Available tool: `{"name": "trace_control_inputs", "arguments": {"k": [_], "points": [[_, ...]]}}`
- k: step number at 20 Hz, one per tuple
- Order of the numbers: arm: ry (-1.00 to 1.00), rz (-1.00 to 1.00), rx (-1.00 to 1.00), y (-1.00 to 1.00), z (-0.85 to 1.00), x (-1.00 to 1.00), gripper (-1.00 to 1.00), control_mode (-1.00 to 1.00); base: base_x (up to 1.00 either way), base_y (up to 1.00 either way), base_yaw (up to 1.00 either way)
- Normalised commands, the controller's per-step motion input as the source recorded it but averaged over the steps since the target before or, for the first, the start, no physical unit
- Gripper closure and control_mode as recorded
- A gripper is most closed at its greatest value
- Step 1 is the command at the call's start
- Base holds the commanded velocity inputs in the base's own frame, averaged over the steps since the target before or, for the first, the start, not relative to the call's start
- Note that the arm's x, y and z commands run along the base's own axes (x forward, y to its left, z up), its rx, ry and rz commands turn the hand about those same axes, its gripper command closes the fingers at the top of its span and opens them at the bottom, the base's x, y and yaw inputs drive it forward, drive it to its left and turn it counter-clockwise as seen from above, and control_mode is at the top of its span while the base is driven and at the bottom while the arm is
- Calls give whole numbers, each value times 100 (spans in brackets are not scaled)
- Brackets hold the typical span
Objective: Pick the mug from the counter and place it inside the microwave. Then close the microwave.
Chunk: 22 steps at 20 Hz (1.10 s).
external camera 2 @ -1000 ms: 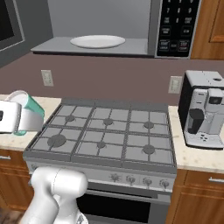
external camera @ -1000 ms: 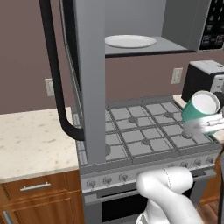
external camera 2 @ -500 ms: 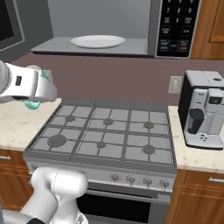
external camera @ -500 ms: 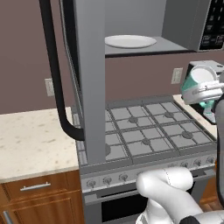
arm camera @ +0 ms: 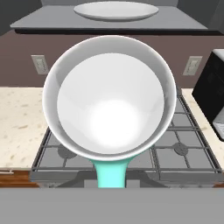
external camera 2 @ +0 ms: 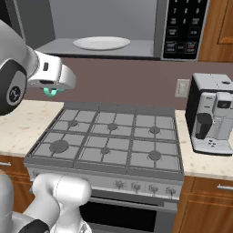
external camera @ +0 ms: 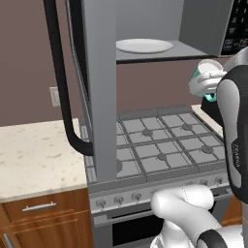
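Note:
The teal mug [external camera: 205,76] hangs in the air over the middle of the stove, just below the open microwave's floor [external camera: 160,53]. My gripper [external camera: 211,90] is shut on it. From the hand, the mug's pale inside [arm camera: 109,100] faces the camera with its teal handle [arm camera: 112,173] pointing down. Beyond its rim lies the white round plate [arm camera: 116,9] in the microwave. From the right base, only a teal bit of the mug [external camera 2: 50,92] peeks out under the white hand. The microwave door [external camera: 92,87] stands wide open with its black handle [external camera: 62,82].
The grey gas stovetop [external camera 2: 109,141] lies under the mug. A coffee machine [external camera 2: 213,119] stands on the counter [external camera 2: 205,164] at the right. The black keypad [external camera 2: 182,27] is right of the microwave cavity. More beige counter [external camera: 34,150] lies left of the stove.
The arm has lifted the mug from low beside the stove to just under the microwave opening. The mug has tipped so its mouth faces back toward the hand.

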Motion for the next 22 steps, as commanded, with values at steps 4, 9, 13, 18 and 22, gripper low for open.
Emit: {"name": "trace_control_inputs", "arguments": {"k": [4, 9, 13, 18, 22], "points": [[0, 0, 0, 0, 29, 43, 100, -100, 0, 0, 0], [-1, 0, 0, 0, 36, 10, 100, -100, 0, 0, 0], [-4, 0, 0, 0, 33, 3, 100, -100, 0, 0, 0], [-7, 0, 0, 0, 10, 24, 100, -100, 0, 0, 0], [-7, 0, 0, 0, 0, 46, 100, -100, 0, 0, 0]]}}
